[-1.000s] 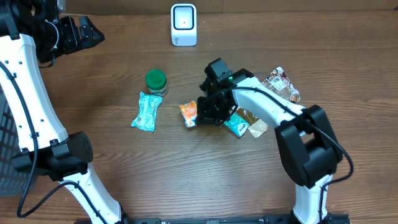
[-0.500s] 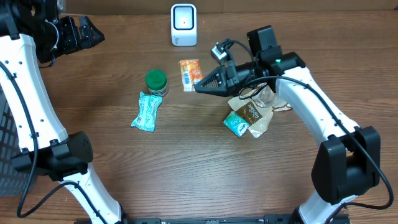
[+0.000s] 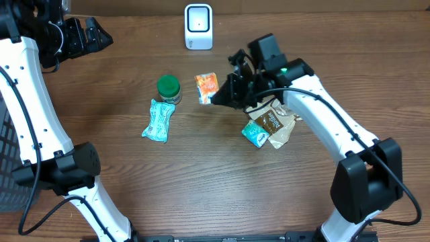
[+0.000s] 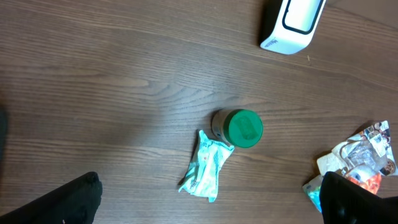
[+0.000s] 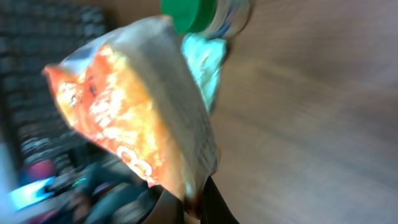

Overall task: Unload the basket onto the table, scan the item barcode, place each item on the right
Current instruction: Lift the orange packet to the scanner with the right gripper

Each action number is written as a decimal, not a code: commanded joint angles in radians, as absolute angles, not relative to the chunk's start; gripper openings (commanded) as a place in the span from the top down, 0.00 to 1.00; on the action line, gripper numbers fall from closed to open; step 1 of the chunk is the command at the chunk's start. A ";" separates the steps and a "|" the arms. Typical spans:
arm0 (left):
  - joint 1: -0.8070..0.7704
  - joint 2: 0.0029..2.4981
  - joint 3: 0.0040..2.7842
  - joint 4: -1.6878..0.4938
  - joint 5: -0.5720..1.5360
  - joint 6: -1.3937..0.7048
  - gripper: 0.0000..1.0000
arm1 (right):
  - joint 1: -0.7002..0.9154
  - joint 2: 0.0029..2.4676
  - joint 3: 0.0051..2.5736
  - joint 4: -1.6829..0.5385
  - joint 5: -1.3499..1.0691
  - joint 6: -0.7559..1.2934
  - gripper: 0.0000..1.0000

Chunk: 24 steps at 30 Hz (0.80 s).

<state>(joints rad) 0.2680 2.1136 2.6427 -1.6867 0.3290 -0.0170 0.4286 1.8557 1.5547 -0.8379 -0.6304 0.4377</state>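
Overhead, the right gripper (image 3: 220, 98) is clamped on the orange packet (image 3: 206, 87), holding it above the table just right of the green-lidded jar (image 3: 168, 88), some way in front of the white scanner (image 3: 198, 27); the left gripper (image 3: 101, 37) sits far off at the top left. Left wrist view shows its fingers (image 4: 74, 200) spread wide and holding nothing, over the jar and a teal packet (image 4: 205, 165). Right wrist view, blurred, has the orange packet's lower edge pinched between the fingertips (image 5: 214, 208)
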 commanded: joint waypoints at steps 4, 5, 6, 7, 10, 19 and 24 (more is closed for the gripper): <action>0.262 2.113 2.643 -1.687 0.329 -0.015 0.00 | 0.460 1.931 1.944 -0.919 0.098 0.299 0.96; 0.262 2.113 2.643 -1.687 0.329 -0.015 0.00 | 0.470 1.956 1.972 -0.876 0.199 0.234 0.96; 0.262 2.113 2.643 -1.687 0.329 -0.015 0.00 | 0.479 1.971 1.976 -0.822 0.276 0.176 0.96; 0.262 2.113 2.643 -1.687 0.329 -0.015 0.00 | 0.485 1.986 1.976 -0.780 0.330 0.139 0.96; 0.262 2.113 2.643 -1.687 0.329 -0.015 0.00 | 0.511 2.069 1.976 -0.570 0.503 -0.064 0.96; 0.262 2.113 2.643 -1.687 0.329 -0.015 0.00 | 0.539 2.298 1.976 -0.067 0.629 -0.538 0.96; 0.262 2.113 2.643 -1.687 0.329 -0.015 0.00 | 0.542 2.376 1.976 0.067 0.562 -0.690 0.96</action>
<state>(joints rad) 0.2684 2.1136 2.6427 -1.6878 0.3290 -0.0174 0.5381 2.3474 1.9686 0.0227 0.5774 -0.5117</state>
